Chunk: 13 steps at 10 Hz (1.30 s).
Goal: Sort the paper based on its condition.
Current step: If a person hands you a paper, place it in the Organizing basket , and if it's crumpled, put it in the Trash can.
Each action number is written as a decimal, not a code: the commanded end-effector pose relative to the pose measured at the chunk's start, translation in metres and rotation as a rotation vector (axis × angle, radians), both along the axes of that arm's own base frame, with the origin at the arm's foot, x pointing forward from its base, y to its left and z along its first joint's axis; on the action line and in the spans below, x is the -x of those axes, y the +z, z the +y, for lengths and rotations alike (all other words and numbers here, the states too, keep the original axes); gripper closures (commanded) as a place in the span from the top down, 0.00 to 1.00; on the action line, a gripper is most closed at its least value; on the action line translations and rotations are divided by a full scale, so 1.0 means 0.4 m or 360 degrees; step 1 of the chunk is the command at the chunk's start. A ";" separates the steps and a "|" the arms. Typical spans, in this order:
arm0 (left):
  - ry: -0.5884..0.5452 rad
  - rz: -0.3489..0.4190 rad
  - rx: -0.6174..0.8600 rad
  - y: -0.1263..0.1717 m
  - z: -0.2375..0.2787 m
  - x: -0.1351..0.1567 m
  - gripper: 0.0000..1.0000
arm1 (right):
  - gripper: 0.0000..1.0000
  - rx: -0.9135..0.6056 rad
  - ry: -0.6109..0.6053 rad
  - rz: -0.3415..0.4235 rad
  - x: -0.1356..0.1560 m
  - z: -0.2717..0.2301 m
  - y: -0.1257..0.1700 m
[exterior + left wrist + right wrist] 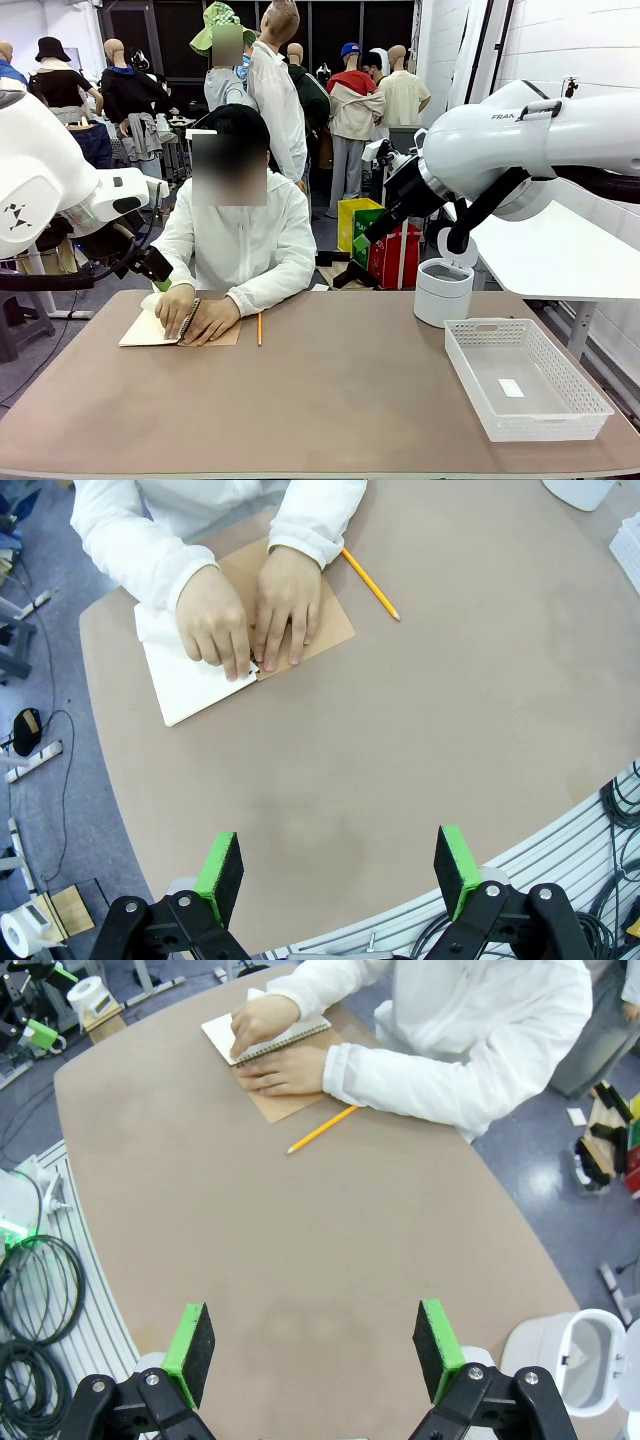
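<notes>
A: From the front, what is on the table [330, 400]?
B: It has a matte brown top with rounded corners. At the far left the paper [140, 330], a smooth white sheet, lies on an open spiral notebook [222, 335] with a brown cardboard cover. A person's hand [174, 310] rests on it, and a yellow pencil [259, 328] lies just beside.
A: Any lettering?
B: "FRA" on the glossy white right arm [520, 140]; the rest is hidden.
A: Containers?
B: A white mesh-walled basket [545, 425] holds one small white rectangle—label or slip, I cannot tell. Beyond it stands a round white bin [442, 292], lid tipped up, contents hidden.
A: The left wrist view?
B: The left gripper [338, 875] hangs over bare tabletop, its green pads [220, 875] spread wide with nothing between. Both hands press at the wire spine, the sheet beneath one curled up at its far end.
A: The right wrist?
B: The right gripper [315, 1350] is likewise wide apart and empty—well away from the sheet at the table's far end. The bin stands at the lower right.
</notes>
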<state>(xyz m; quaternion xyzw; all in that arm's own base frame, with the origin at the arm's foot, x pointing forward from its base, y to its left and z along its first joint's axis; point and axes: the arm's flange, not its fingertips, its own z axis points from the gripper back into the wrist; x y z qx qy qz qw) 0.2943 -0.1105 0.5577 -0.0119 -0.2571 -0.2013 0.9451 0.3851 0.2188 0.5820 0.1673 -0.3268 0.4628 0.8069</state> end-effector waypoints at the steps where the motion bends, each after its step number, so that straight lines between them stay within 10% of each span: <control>1: -0.0002 0.0000 0.0002 0.001 0.000 0.000 1.00 | 1.00 -0.0004 -0.0002 0.0000 0.000 -0.001 0.002; 13: -0.0002 0.0000 0.0002 0.001 0.000 0.000 1.00 | 1.00 -0.0004 -0.0002 0.0000 0.000 -0.001 0.002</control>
